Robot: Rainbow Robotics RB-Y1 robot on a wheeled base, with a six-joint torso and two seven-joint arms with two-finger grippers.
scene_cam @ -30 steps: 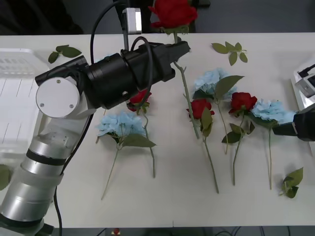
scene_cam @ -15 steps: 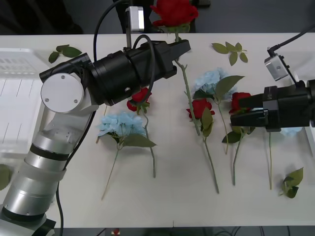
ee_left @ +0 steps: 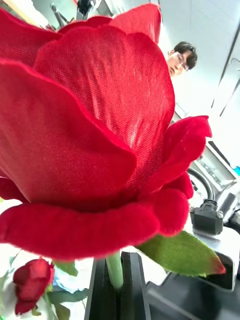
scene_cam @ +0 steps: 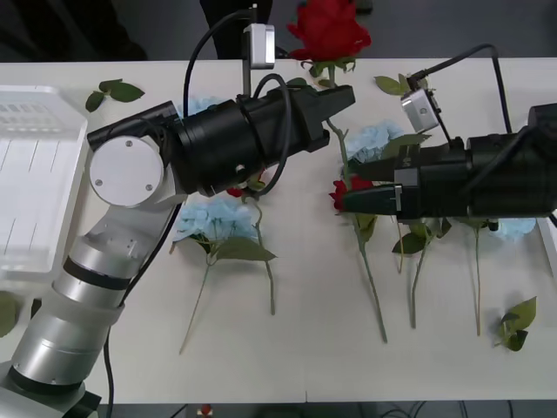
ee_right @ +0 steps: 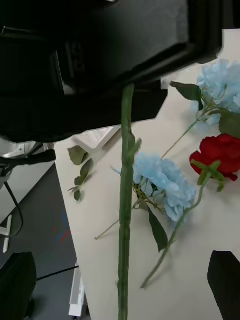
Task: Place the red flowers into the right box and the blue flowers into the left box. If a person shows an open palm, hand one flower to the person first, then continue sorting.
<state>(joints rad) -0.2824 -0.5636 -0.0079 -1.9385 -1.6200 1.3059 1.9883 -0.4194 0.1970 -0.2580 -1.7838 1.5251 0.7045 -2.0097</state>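
Note:
My left gripper (scene_cam: 335, 94) is shut on the stem of a red flower (scene_cam: 329, 30), held up over the table's far edge; its bloom (ee_left: 90, 140) looms just past the black fingers (ee_left: 102, 295). The stem (ee_right: 125, 200) hangs down, and my right gripper (scene_cam: 343, 200) is open around its lower part, one finger (ee_right: 225, 280) to the side. On the table lie blue flowers (scene_cam: 213, 218) (scene_cam: 374, 139) (scene_cam: 520, 228) and other red flowers (scene_cam: 350, 187) (scene_cam: 237, 190), partly under the arms. The left box (scene_cam: 35, 174) stands at the left. The right box is hidden behind my right arm.
Loose leaf sprigs lie at the far left (scene_cam: 113, 90), far right (scene_cam: 409, 87), near right (scene_cam: 518, 324) and left edge (scene_cam: 7, 313). A person's dark legs (scene_cam: 231, 17) stand beyond the far edge. The near strip of table is bare.
My right arm has swept in from the right edge to the held rose's stem. My left arm has shifted slightly right with the rose.

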